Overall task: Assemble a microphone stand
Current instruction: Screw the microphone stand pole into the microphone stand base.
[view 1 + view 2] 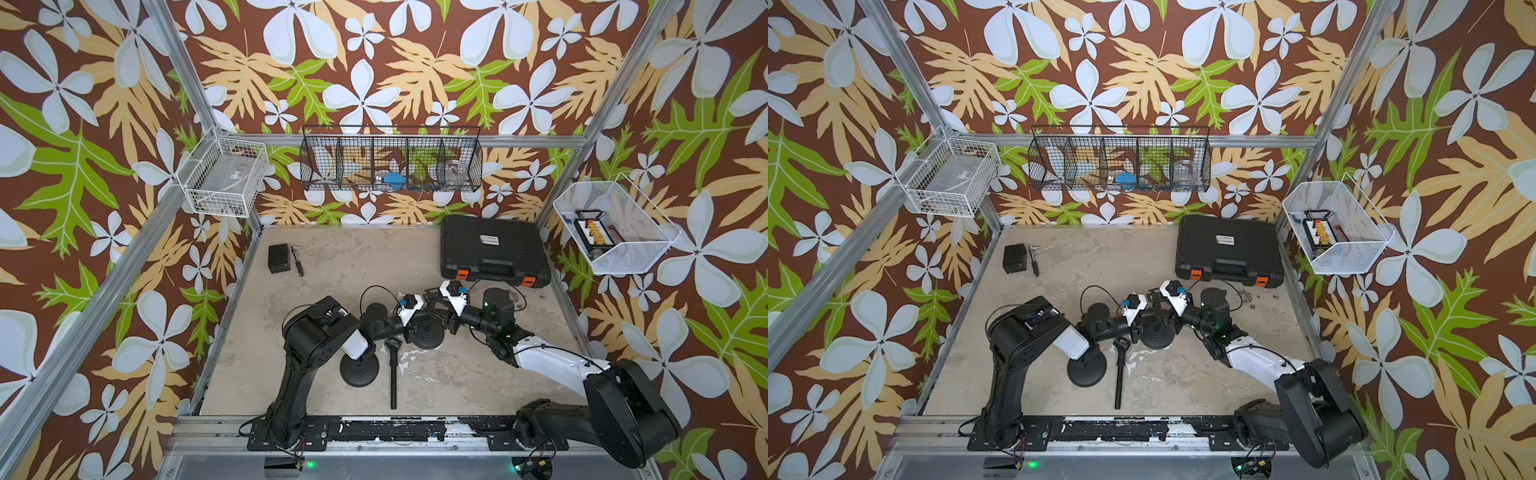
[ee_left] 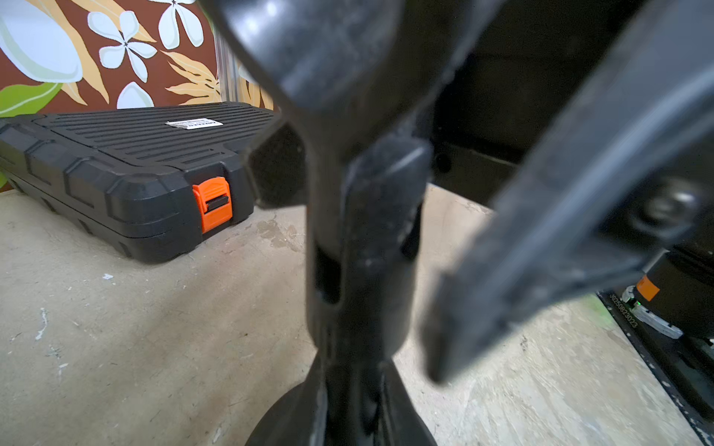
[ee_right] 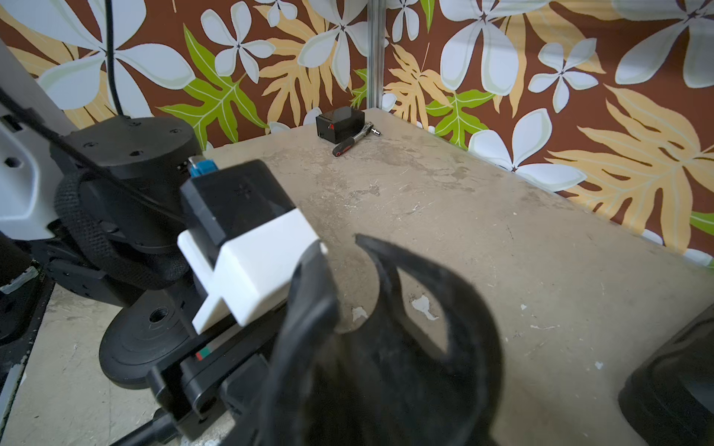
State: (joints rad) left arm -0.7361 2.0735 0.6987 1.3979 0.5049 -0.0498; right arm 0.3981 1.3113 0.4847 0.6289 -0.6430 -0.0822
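Nearest the lens, a ribbed silver aluminium rail (image 1: pixel 415 449) runs along the front edge of the scuffed, stone-grey counter (image 1: pixel 365 266). In the far left corner sits a small matte black box (image 1: pixel 279 258), with a chrome-headed ratchet (image 1: pixel 298 262) just beside it. Closer in, partly under the left arm's white sleeve, a round black base (image 1: pixel 360 374) with a cone-shaped hub lies flat. A slim black rod (image 1: pixel 393 376) lies just to its right, its wider head pointing away.

At mid-counter the left pincer (image 1: pixel 424 316) is clamped on the stem of the microphone clip (image 3: pixel 386 386), a dull black plastic U with curved prongs. The clip is held upright above a flat disc (image 3: pixel 143 349) with ringed ridges and an open centre hole. The right pincer (image 1: pixel 437 302) meets the clip from the other side; the blur hides whether its jaws are parted or gripping.

Far right, a ribbed black plastic tool case (image 1: pixel 494 249) with orange latches lies flat.
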